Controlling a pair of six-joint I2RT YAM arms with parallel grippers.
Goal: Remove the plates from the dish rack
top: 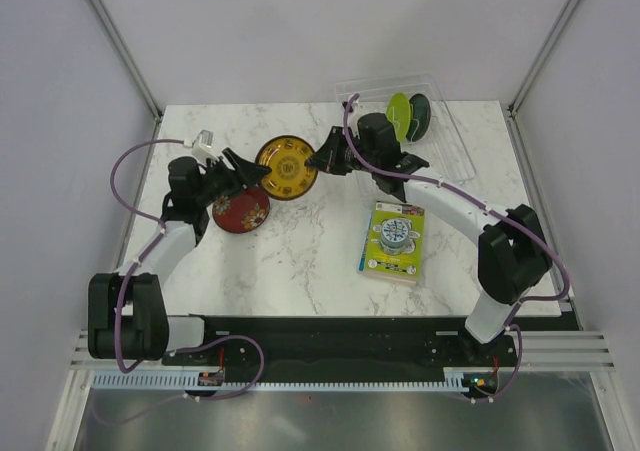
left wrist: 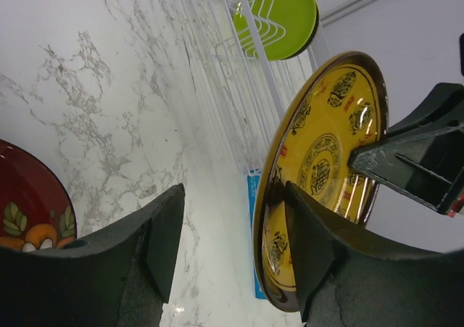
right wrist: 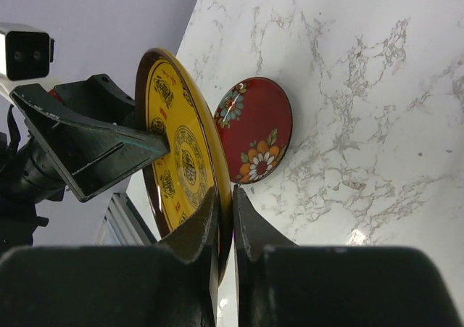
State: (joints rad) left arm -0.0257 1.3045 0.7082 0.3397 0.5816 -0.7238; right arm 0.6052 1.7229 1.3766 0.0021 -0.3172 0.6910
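Note:
My right gripper [right wrist: 232, 196] is shut on the rim of the golden-yellow patterned plate [right wrist: 177, 160] and holds it roughly face up above the table, left of centre in the top view [top: 286, 167]. My left gripper [left wrist: 230, 204] is open, its jaws wide apart around the plate's opposite rim [left wrist: 319, 160], one finger [left wrist: 312, 247] against the plate's face. The red patterned plate [top: 241, 209] lies flat on the table under the left gripper [top: 252, 174]. The lime green plate [top: 399, 116] and the dark teal plate [top: 421, 114] stand in the clear dish rack [top: 450, 151] at the back right.
A flat green-yellow package [top: 393, 241] lies on the marble table in front of the rack, beside the right arm. The right gripper [top: 322, 159] is between the yellow plate and the rack. Grey walls close in the left, back and right sides.

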